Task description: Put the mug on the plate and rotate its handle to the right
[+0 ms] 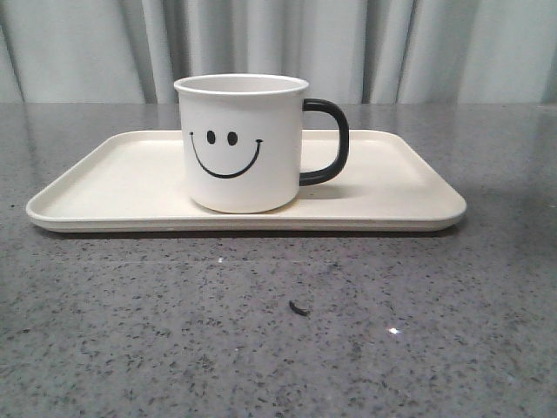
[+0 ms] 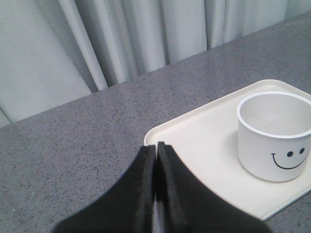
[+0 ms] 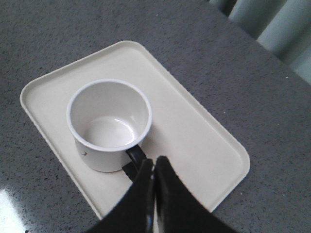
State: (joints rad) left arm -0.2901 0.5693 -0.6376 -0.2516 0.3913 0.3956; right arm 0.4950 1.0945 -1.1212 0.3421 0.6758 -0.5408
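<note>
Nearest the front camera, a small dark speck point(image 1: 298, 307) lies on the grey speckled tabletop point(image 1: 130, 348), with a tiny bright glint close by. Behind it sits the plate point(image 1: 113, 187), a cream tray whose long axis runs left to right across the table. The mug point(image 1: 241, 144) stands upright on it, roughly mid-tray, smiley face turned straight toward the camera. The handle point(image 1: 331, 142) sticks out to the right, along the tray's long side. Farther back, pale pleated curtains point(image 1: 392, 43) close off the scene.

Neither arm shows in the front view. From the left wrist, the left gripper point(image 2: 156, 145) has its black fingers pressed together on nothing, hovering over bare tabletop just off the tray's corner; from here the handle is hidden behind the mug's body. From the right wrist, the right gripper point(image 3: 154, 162) is likewise pinched closed and empty, its tips covering part of the handle, only a short black stretch showing beside the mug wall. The mug's inside looks empty.
</note>
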